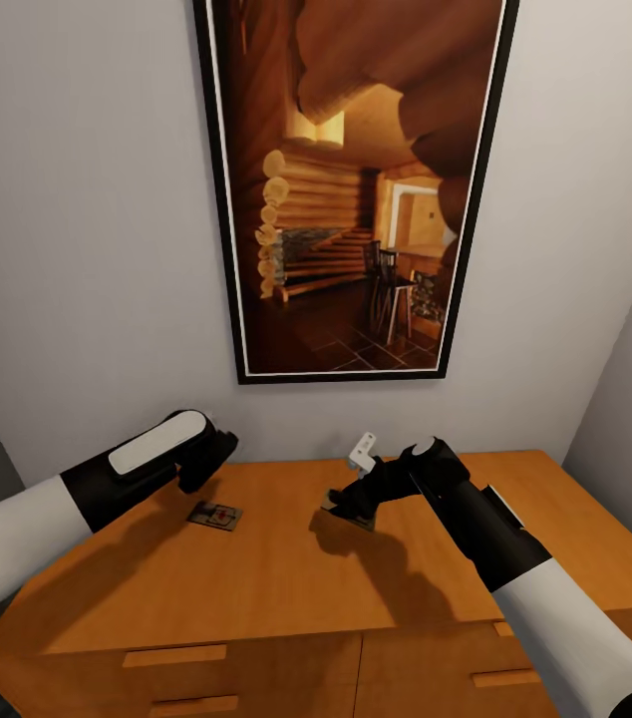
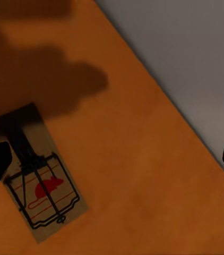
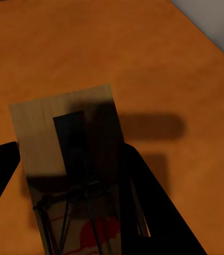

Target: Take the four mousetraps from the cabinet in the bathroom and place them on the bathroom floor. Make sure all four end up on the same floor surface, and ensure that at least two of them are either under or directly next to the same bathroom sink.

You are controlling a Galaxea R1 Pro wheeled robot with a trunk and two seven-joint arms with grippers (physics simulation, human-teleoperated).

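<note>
My right claw (image 3: 72,175) grips one mousetrap (image 3: 64,133) on the cabinet (image 1: 256,578); my left claw (image 2: 112,159) hangs wide open, empty.

Cabinet (image 1: 256,588) top and drawer fronts are orange-brown wood, handles same tone; wall (image 1: 77,249) is plain pale grey-white. Left mousetrap (image 2: 40,183) is tan wood with dark wire and a red mouse print over thin red lines; right mousetrap (image 3: 69,143) is pale tan wood with a dark plate, dark wire and a red mark. Picture (image 1: 356,189) has a black frame, thin white border, warm brown-orange log interior; arms are white with black ends.
</note>
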